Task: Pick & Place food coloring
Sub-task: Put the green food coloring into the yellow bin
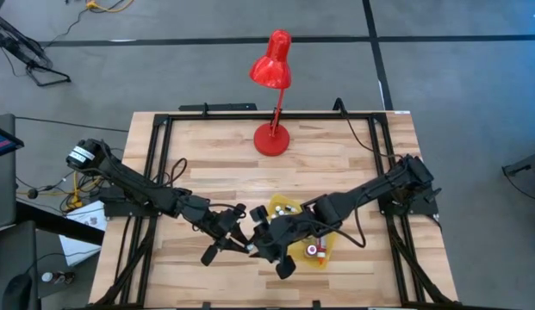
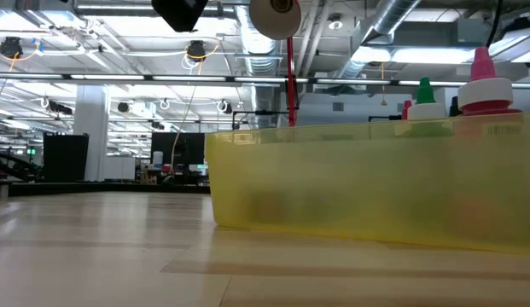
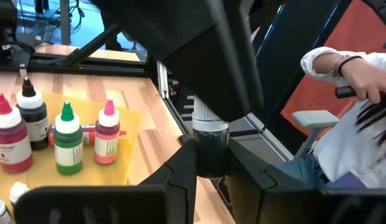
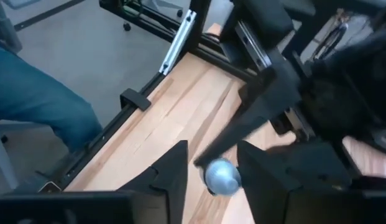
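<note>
A wooden table [image 1: 336, 172] is shown with a red lamp [image 1: 272, 103] near its far edge and a yellow tray [image 1: 323, 257] near its front edge, where food coloring bottles [image 3: 67, 138] stand. The left gripper [image 3: 211, 163] is clamped on a dark bottle [image 3: 211, 140]; the right gripper [image 4: 211, 163] is spread around that bottle's cap [image 4: 221, 175]. With both grippers crowded beside the tray, a collision or dropped bottle seems possible.

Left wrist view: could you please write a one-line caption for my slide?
Left hand grips a dark dropper bottle beside the yellow tray of food coloring bottles.
</note>
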`<move>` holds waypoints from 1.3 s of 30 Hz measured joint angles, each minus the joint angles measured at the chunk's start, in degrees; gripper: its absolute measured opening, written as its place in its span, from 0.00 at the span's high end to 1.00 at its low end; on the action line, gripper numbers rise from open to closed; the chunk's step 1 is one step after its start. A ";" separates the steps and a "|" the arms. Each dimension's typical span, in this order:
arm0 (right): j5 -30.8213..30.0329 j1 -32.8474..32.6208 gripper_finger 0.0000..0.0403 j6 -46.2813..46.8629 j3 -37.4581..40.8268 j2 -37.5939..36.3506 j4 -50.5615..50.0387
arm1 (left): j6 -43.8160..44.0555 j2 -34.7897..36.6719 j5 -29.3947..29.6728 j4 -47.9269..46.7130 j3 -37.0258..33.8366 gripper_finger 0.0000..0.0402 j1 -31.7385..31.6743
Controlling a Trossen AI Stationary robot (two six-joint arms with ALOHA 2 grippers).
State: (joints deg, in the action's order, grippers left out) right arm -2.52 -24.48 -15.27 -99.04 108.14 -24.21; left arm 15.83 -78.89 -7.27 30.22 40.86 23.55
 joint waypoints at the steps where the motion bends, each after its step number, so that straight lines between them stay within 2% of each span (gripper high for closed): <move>1: 0.02 0.20 0.69 0.61 0.00 0.00 -0.29 | -0.23 0.00 0.00 0.25 0.00 0.86 -0.02; 5: 0.15 0.74 0.73 2.21 0.00 0.00 -0.80 | -0.50 0.02 0.01 0.81 0.00 0.86 -0.01; 14: 1.29 0.99 0.70 3.29 0.00 0.00 -0.99 | -1.81 0.02 0.01 0.81 0.00 0.86 -0.02; 24: 1.60 1.01 0.89 3.31 0.00 0.00 -1.00 | -1.88 0.02 0.04 0.97 0.00 0.86 0.00; 28: 1.61 1.01 0.89 3.31 0.00 0.00 -1.07 | -0.90 0.02 2.19 1.48 -0.02 0.85 0.09; 32: 1.55 1.01 0.88 3.31 0.00 -0.09 -1.43 | 1.01 0.02 4.37 1.57 -0.04 0.78 0.06; 39: 0.98 1.34 0.87 5.91 0.00 -1.12 -4.88 | 2.33 0.77 7.17 1.12 -0.04 0.57 -0.30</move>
State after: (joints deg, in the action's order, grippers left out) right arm -1.54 -23.13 -9.36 -99.04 107.02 -29.09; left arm 18.16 -78.12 -0.10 31.33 40.82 23.25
